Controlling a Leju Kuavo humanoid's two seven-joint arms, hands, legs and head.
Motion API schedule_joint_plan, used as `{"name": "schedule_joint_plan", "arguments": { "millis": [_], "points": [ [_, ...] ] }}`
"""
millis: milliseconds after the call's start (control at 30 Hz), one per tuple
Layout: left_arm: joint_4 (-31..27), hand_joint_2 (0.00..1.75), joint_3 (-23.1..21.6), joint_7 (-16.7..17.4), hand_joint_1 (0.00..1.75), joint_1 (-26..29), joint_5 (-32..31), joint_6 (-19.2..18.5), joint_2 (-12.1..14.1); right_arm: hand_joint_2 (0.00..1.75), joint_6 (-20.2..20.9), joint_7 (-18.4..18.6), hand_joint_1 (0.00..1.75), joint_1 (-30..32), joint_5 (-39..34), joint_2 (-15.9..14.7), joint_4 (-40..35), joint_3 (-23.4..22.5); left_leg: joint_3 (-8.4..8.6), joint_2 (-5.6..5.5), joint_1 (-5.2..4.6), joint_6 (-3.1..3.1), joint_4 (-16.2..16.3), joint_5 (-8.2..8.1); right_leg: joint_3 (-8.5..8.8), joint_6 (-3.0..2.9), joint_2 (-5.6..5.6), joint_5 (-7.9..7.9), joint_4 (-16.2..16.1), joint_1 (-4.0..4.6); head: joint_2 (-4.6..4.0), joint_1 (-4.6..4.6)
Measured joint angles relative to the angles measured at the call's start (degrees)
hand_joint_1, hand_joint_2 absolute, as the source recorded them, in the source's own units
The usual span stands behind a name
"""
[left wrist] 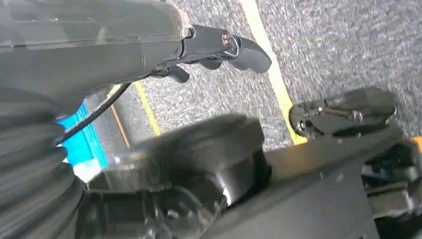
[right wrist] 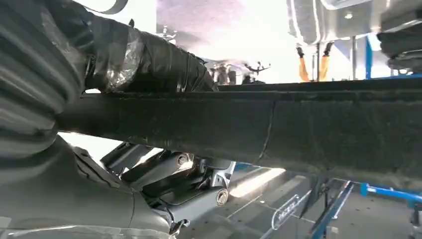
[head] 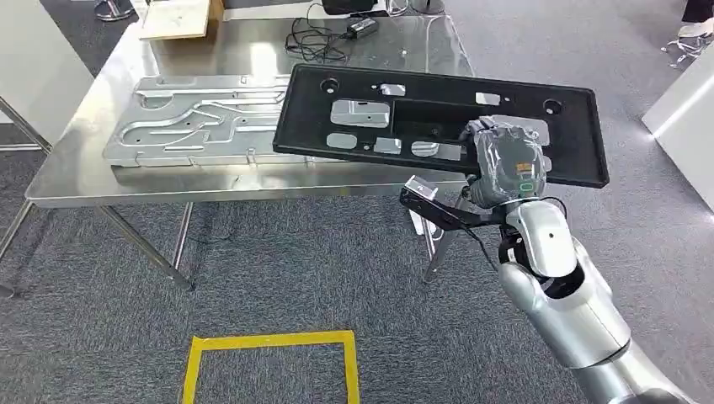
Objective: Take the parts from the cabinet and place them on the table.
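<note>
A long black panel (head: 438, 118) with several small silver pieces (head: 360, 112) on it hangs tilted over the right front part of the steel table (head: 253, 192). My right hand (head: 505, 160) grips its near edge, fingers over the top. In the right wrist view the panel's edge (right wrist: 298, 129) runs across, with the taped thumb (right wrist: 149, 64) on one side and the dark fingers (right wrist: 189, 184) on the other. A large silver stamped plate (head: 202, 122) lies flat on the table to the panel's left. My left hand (left wrist: 219, 47) hangs over the carpet and holds nothing, fingers apart.
Black cables (head: 324, 38) and a tan board (head: 177, 17) lie at the table's far end. A yellow tape square (head: 274, 341) marks the grey carpet in front of the table. White furniture (head: 686, 109) stands at the right.
</note>
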Motion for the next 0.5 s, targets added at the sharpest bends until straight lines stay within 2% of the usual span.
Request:
{"name": "schedule_joint_plan", "arguments": {
  "millis": [33, 67, 133, 167, 200, 233, 300, 333, 367, 433, 467, 500],
  "points": [
    [0.0, 1.75, 0.0, 0.0, 0.0, 0.1, 0.0, 0.0, 0.0, 1.75, 0.0, 0.0, 1.75, -0.2, 0.1, 0.1, 0.0, 0.0, 0.62, -0.15, -0.06, 0.08, -0.6, 0.04, -0.56, 0.38, -0.23, -0.7, 1.6, 0.01, 0.0, 0.2],
    [0.0, 1.75, 0.0, 0.0, 0.0, 0.1, -0.1, 0.0, 0.0, 1.75, 0.0, -0.1, 1.75, -0.5, 0.1, 0.1, 0.0, 0.0, 0.99, -0.07, 0.0, 0.12, -0.8, 0.0, -2.45, 0.75, -0.23, -2.25, 5.2, -0.27, 0.0, 0.11],
    [0.0, 1.75, 0.0, 0.1, 0.0, 0.2, -0.4, -0.1, 0.0, 1.75, 0.0, 0.2, 1.75, -0.7, 0.8, 0.1, 0.3, 0.1, 1.48, -0.15, 0.16, -0.02, -0.8, -0.52, -7.8, 1.39, -0.42, -5.03, 13.9, -0.89, 0.0, 0.15],
    [0.0, 1.75, 0.0, 0.1, 0.0, 0.2, -0.6, -0.1, 0.0, 1.75, -0.1, 0.4, 1.75, -0.7, 1.4, 0.1, 0.6, 0.3, 1.82, -0.2, 0.24, -0.14, -0.8, -0.84, -9.69, 1.6, -0.57, -4.96, 16.3, -1.13, 0.0, 0.15],
    [0.0, 1.75, 0.0, 0.1, 0.0, 0.3, -0.7, -0.2, 0.0, 1.75, -0.1, 0.5, 1.75, -0.8, 1.6, 0.3, 0.9, 0.5, 2.29, -0.28, 0.29, -0.28, -0.8, -1.21, -10.28, 1.78, -0.66, -3.5, 16.0, -1.37, 0.0, 0.18],
    [0.0, 1.75, 0.0, 0.1, 0.0, 0.3, -1.0, -0.2, 0.0, 1.75, 0.0, 0.5, 1.75, -1.0, 1.7, 0.6, 1.4, 0.7, 2.95, -0.31, 0.35, -0.48, -0.7, -1.68, -9.45, 1.87, -0.76, -0.69, 13.0, -1.5, 0.0, 0.15],
    [0.0, 1.75, 0.0, 0.1, 0.0, 0.3, -1.2, -0.1, 0.0, 1.75, 0.2, 0.5, 1.75, -2.3, 1.7, 1.0, 2.1, 1.2, 4.49, -0.34, 0.38, -1.1, -0.7, -2.89, -5.05, 1.62, -1.0, 6.34, 2.4, -1.56, 0.0, 0.15],
    [0.0, 1.75, 0.0, 0.2, 0.0, 0.5, -1.2, -0.1, 0.0, 1.75, 0.3, 0.3, 1.75, -2.8, 1.7, 1.3, 2.7, 1.6, 4.44, -0.28, 0.35, -1.43, -0.8, -3.34, -3.97, 1.14, -1.14, 5.3, 1.0, -1.38, 0.0, 0.18],
    [0.0, 1.75, 0.0, 0.2, 0.0, 0.3, -1.1, -0.1, -0.1, 1.75, 0.5, 0.2, 1.75, -3.2, 1.7, 1.5, 3.0, 1.8, 4.47, -0.22, 0.21, -1.86, -0.5, -3.62, -3.24, 0.88, -1.06, 5.15, -0.3, -0.83, 0.0, 0.09],
    [0.0, 1.75, 0.0, 0.2, 0.0, 0.3, -1.0, -0.1, -0.1, 1.75, 0.8, 0.2, 1.75, -3.7, 1.6, 2.0, 3.7, 2.3, 4.31, -0.31, 0.45, -2.36, -1.0, -3.81, -3.19, 0.15, -1.15, 4.19, -0.3, -0.6, 0.0, 0.09],
    [0.0, 1.75, 0.0, 0.3, 0.0, 0.3, -0.9, -0.1, -0.1, 1.75, 0.8, 0.2, 1.75, -3.8, 1.6, 2.0, 4.1, 2.4, 4.52, -0.32, 0.49, -2.62, -1.3, -3.89, -3.16, -0.13, -1.16, 4.0, -0.4, -0.62, 0.0, 0.04],
    [0.0, 1.75, 0.0, 0.3, 0.0, 0.1, -1.0, 0.0, -0.1, 1.75, 0.8, 0.1, 1.75, -4.0, 1.4, 2.2, 4.4, 2.6, 4.87, -0.36, 0.24, -3.05, -1.1, -4.48, -2.45, -0.4, -1.39, 3.93, -1.2, -1.33, 0.02, 0.04]
  ]
}}
